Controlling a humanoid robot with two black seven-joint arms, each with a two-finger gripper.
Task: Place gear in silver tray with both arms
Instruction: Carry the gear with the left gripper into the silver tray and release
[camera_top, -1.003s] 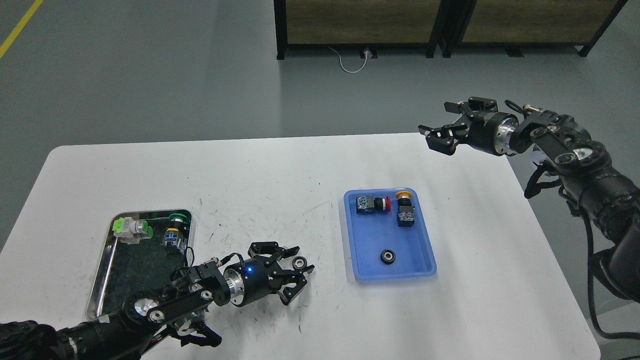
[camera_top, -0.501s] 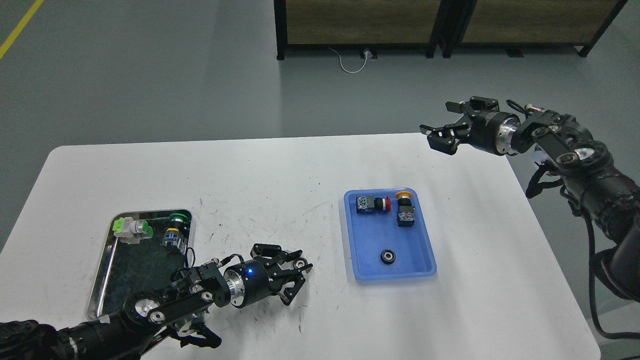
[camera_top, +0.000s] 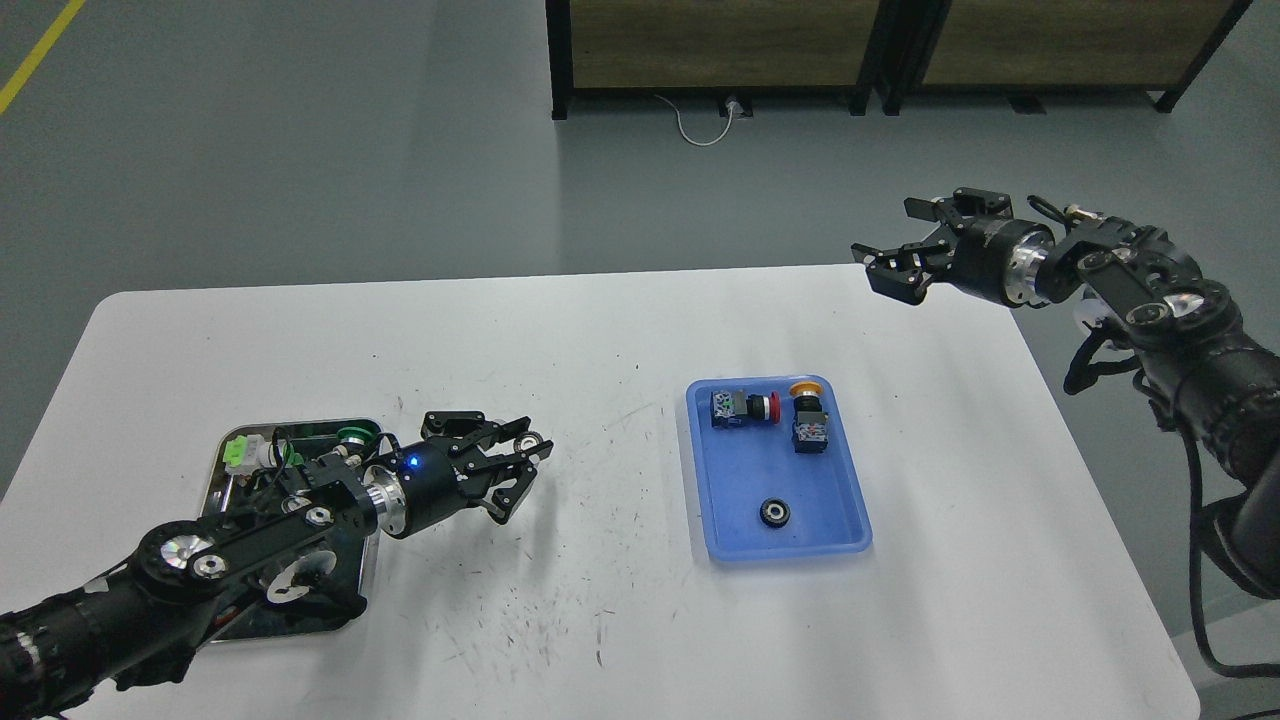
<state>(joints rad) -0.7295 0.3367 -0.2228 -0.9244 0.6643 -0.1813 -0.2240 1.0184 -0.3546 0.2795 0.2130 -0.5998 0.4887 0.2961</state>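
My left gripper (camera_top: 505, 462) is shut on a small round gear (camera_top: 529, 446), held at its fingertips just above the white table, to the right of the silver tray (camera_top: 215, 490). The left arm crosses over the tray and hides much of it. A green-and-white part (camera_top: 240, 452) and a green-capped switch (camera_top: 352, 436) lie at the tray's far end. My right gripper (camera_top: 905, 255) is open and empty, raised above the table's far right corner. Another black gear (camera_top: 774, 513) lies in the blue tray (camera_top: 850, 515).
The blue plastic tray also holds a red-button switch (camera_top: 742, 408) and a yellow-capped switch (camera_top: 808, 418). The white table (camera_top: 600, 340) shows scuff marks at its middle. Dark shelving (camera_top: 880, 50) and a white cable (camera_top: 700, 120) stand on the floor beyond.
My left gripper shut on the gear, lifted it and carried it back and to the left, toward the silver tray. My right gripper drifted slightly right.
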